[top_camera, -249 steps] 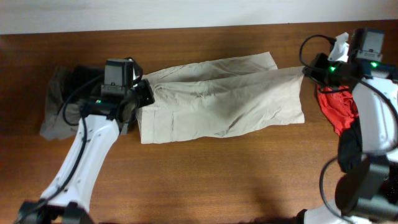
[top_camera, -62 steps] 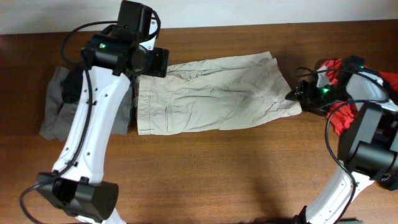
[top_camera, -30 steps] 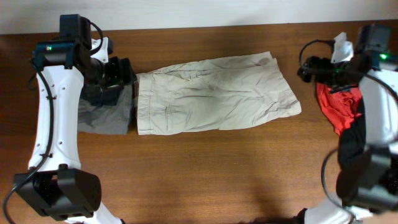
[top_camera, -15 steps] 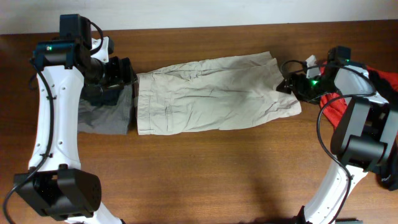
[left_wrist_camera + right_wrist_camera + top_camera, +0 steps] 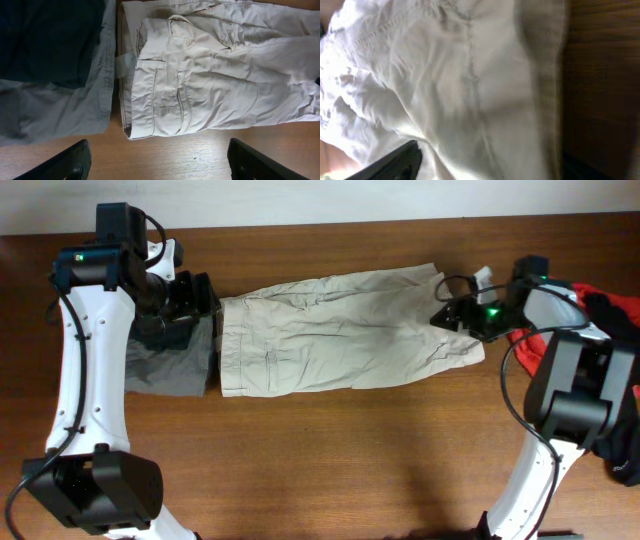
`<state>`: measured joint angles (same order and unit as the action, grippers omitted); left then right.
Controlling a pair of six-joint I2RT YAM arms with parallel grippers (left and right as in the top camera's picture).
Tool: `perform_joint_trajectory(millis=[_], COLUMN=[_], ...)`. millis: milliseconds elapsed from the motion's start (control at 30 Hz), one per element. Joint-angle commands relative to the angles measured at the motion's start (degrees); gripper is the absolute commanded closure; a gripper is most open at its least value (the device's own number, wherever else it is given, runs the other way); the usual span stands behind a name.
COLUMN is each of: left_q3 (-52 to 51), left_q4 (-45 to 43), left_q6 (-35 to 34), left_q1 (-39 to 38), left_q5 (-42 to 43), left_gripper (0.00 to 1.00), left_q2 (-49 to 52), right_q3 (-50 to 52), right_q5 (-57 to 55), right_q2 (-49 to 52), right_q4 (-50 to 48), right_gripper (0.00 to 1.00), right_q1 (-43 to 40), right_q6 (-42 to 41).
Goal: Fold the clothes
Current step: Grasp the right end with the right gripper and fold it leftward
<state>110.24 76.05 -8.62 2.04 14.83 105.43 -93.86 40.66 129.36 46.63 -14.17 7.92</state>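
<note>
The beige khaki shorts (image 5: 345, 330) lie flat across the middle of the table, waistband to the left. In the left wrist view the shorts (image 5: 210, 75) show a back pocket and a belt loop. My left gripper (image 5: 188, 302) hangs open above the table near the waistband, its fingers (image 5: 70, 162) wide apart. My right gripper (image 5: 448, 315) is down at the leg hems on the shorts' right edge. Its jaws stand open on either side of the beige cloth (image 5: 470, 90), which fills that view.
A grey garment (image 5: 165, 365) with a dark one on it (image 5: 45, 40) lies left of the shorts. Red clothes (image 5: 532, 342) and a black garment (image 5: 612, 308) are piled at the right edge, under the right arm. The wall runs along the table's far side.
My right gripper has come down and moved left onto the shorts' hem edge, and its jaws have opened. The left gripper has risen a little and opened, and the shorts lie in about the same place.
</note>
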Motion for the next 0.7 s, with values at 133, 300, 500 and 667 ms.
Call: perform_joint_trajectory(millis=[133, 300, 500, 667], left_q3=[-0.3, -0.3, -0.3, -0.3], left_q4=[-0.2, -0.1, -0.2, -0.2], left_q6=[1.0, 1.0, 1.0, 1.3], left_q1=[-1.2, -1.3, -1.3, -1.3], left_q5=[0.8, 0.9, 0.8, 0.8], left_gripper=[0.13, 0.13, 0.13, 0.13], left_q2=[-0.9, -0.9, -0.9, -0.9], right_q3=[0.4, -1.6, -10.3, -20.2], right_q5=[-0.4, -3.0, -13.1, -30.4], right_q2=[2.5, 2.4, 0.6, -1.1], right_q4=[0.1, 3.2, 13.7, 23.0], right_gripper=[0.51, 0.76, 0.92, 0.95], right_q1=[2.2, 1.7, 1.6, 1.5], right_q6=[0.8, 0.2, -1.4, -5.7])
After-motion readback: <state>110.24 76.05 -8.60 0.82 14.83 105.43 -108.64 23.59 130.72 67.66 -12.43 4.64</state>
